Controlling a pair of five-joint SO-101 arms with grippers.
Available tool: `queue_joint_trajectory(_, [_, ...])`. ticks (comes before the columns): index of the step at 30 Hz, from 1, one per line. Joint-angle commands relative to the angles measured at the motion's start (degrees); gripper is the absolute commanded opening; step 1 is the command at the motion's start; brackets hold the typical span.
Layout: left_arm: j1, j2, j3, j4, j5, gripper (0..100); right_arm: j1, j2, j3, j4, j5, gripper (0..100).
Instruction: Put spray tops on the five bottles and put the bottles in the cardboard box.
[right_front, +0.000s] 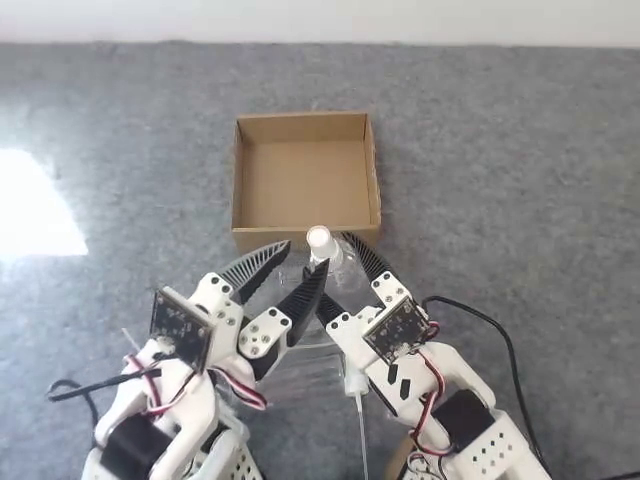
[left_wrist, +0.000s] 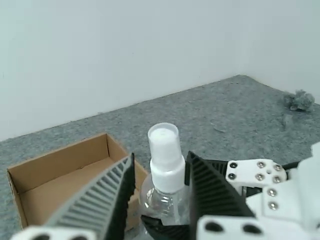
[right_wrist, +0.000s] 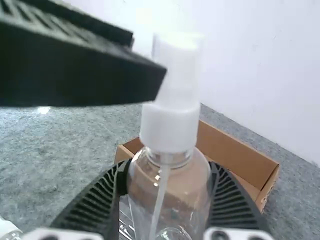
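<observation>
Clear bottle (right_front: 320, 272) stands upright just outside the near wall of the cardboard box (right_front: 305, 122), between the two arms. A white spray top (right_front: 320, 239) sits on its neck, and its dip tube is visible through the clear body in the right wrist view. Right pincer (right_front: 335, 262) is closed on the bottle: in its own wrist view the ribbed black fingers (right_wrist: 95, 205) press both sides of the bottle body below the shoulder. Left pincer (right_front: 305, 255) is open. In the left wrist view its fingers (left_wrist: 100, 200) flank the spray top (left_wrist: 165, 155), one with a clear gap and the other just beside the collar; contact there cannot be confirmed. Whether the bottle base rests on the grey tabletop (right_front: 520, 150) or is lifted cannot be told. The box sits open side up, centred on the tabletop beyond the bottle. A loose spray top (right_front: 355, 385) with a thin tube lies on the tabletop between the two arm bases, well apart from the box.
</observation>
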Motion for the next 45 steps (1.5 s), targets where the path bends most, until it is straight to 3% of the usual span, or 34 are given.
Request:
queue_joint_trajectory(1, [-0.2,-0.9,-5.3,2.5,-0.4,15,0.0,-1.6,-0.4,0.0,-0.4,11.0])
queue_joint_trajectory(19, [-0.4,-0.9,-8.9,4.7,-2.9,15,0.0,-1.5,-0.3,0.2,-0.4,11.0])
queue_joint_trajectory(22, [-3.8,-0.9,-8.9,4.5,-3.4,15,0.0,-1.7,-0.3,0.5,-0.4,11.0])
queue_joint_trajectory(29, [-18.9,-0.9,-5.0,-3.4,3.4,15,0.0,-2.0,-0.3,0.1,-0.4,11.0])
queue_joint_trajectory(38, [-19.2,-0.9,9.0,-19.4,3.8,15,-0.5,-2.0,-0.8,0.0,-0.4,11.0])
queue_joint_trajectory(45, [-19.1,-0.6,10.1,-20.3,4.0,15,-0.5,-2.0,-0.5,0.0,-0.4,11.0])
